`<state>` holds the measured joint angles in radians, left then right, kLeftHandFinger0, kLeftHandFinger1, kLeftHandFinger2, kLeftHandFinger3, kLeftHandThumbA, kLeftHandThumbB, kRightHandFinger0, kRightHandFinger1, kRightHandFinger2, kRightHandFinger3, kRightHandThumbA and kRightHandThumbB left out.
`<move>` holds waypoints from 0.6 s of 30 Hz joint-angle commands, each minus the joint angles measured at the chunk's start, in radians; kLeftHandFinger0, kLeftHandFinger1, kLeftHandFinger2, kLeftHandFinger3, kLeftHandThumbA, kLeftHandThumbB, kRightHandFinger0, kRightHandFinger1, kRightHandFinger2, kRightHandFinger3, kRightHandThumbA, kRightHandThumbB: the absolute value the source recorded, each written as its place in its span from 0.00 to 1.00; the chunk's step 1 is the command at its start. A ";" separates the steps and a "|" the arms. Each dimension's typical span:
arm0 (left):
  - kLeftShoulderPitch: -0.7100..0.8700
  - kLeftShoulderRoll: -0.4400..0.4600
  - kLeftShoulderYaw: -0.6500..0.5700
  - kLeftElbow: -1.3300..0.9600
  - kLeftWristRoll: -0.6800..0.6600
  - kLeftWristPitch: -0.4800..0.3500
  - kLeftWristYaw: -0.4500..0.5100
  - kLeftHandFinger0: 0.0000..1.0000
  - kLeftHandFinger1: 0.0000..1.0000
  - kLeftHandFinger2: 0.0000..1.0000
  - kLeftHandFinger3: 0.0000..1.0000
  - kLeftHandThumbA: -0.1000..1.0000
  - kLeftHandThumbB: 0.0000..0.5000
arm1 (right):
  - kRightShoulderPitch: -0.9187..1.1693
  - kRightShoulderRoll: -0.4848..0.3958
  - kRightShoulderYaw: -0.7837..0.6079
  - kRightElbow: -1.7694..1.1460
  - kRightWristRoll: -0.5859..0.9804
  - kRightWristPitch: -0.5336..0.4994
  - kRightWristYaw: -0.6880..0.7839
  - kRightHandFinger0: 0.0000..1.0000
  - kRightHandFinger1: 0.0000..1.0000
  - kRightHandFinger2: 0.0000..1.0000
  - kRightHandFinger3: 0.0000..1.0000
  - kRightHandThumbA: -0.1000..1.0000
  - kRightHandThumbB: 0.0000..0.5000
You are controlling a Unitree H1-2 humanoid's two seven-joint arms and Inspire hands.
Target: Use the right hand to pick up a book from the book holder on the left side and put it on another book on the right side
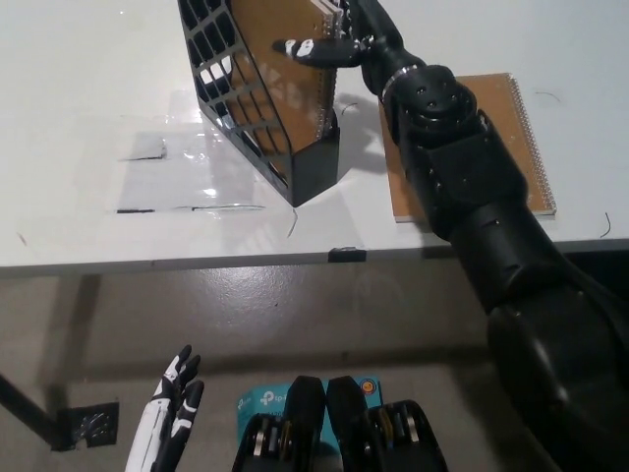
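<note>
A black mesh book holder (246,108) stands on the white table (88,88), left of centre. A brown spiral-bound book (285,93) leans upright inside it. My black right hand (339,39) is at the book's upper spiral edge, touching its cover; the top of the picture cuts off part of the hand. A second brown spiral book (519,138) lies flat on the table to the right, partly hidden under my right arm. My white left hand (169,418) hangs open below the table's front edge at the lower left.
Dark tape marks (147,149) and a glossy patch lie on the table left of the holder. The table's front edge (197,264) runs across the middle of the picture. A blue box (260,399) sits on the floor below.
</note>
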<state>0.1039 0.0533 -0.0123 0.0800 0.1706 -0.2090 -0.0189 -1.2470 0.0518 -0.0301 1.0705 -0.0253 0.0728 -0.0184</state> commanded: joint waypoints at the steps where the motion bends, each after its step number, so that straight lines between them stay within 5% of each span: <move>1: -0.009 0.002 -0.005 -0.030 0.008 -0.003 0.014 1.00 1.00 1.00 1.00 0.94 0.34 | -0.077 0.023 0.016 -0.007 -0.024 -0.004 -0.074 0.00 0.36 0.66 0.59 0.00 0.39; 2: -0.011 0.003 -0.006 -0.029 0.009 -0.008 0.014 1.00 1.00 1.00 1.00 0.94 0.32 | -0.076 0.023 0.018 -0.006 -0.022 0.001 -0.071 0.02 0.40 0.72 0.69 0.00 0.36; 7: -0.021 0.011 -0.006 -0.033 0.019 -0.003 0.012 1.00 1.00 1.00 1.00 0.96 0.31 | -0.070 0.024 0.004 -0.007 -0.001 0.005 -0.070 0.00 0.46 0.83 0.86 0.00 0.31; 18: -0.030 0.018 -0.008 -0.012 0.017 -0.020 0.008 1.00 1.00 1.00 1.00 0.98 0.35 | -0.076 0.017 -0.052 -0.009 0.058 -0.024 -0.064 0.00 0.37 0.82 0.98 0.00 0.27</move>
<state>0.0825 0.0623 -0.0133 0.0789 0.1868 -0.2041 -0.0193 -1.2469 0.0643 -0.0415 1.0771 -0.0216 0.0722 -0.0737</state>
